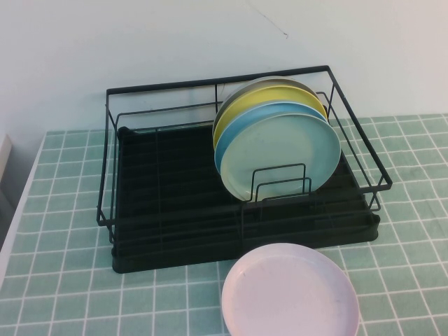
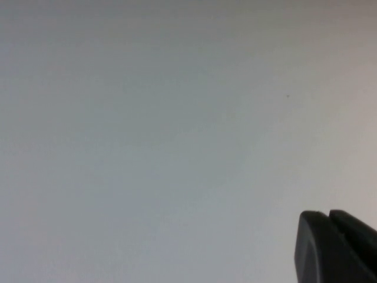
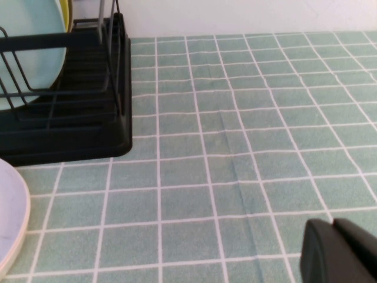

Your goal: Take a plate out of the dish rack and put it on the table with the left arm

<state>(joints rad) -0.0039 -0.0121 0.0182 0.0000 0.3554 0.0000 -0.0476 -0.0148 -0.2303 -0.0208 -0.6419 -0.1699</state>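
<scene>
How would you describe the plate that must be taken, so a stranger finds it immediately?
Find the black wire dish rack on the tiled table. Plates stand on edge at its right end; the plate is the frontmost, pale mint-green. Behind it stand a sky-blue plate and a yellow plate.

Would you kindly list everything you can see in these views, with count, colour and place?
dish rack: one, black wire with black tray base, middle of the table.
mint plate: one, pale mint green, upright at the front of the stack in the rack's right part.
blue plate: one, sky blue, upright just behind the mint plate.
yellow plate: one, yellow, upright behind the blue one.
rearmost plate: one, greyish, only its rim shows.
pink plate: one, pale pink, flat on the table in front of the rack.
table: one, teal tiles, white grout.
left gripper: one, black, shut, facing a blank wall.
right gripper: one, black, shut, low over the tiles right of the rack.
</scene>
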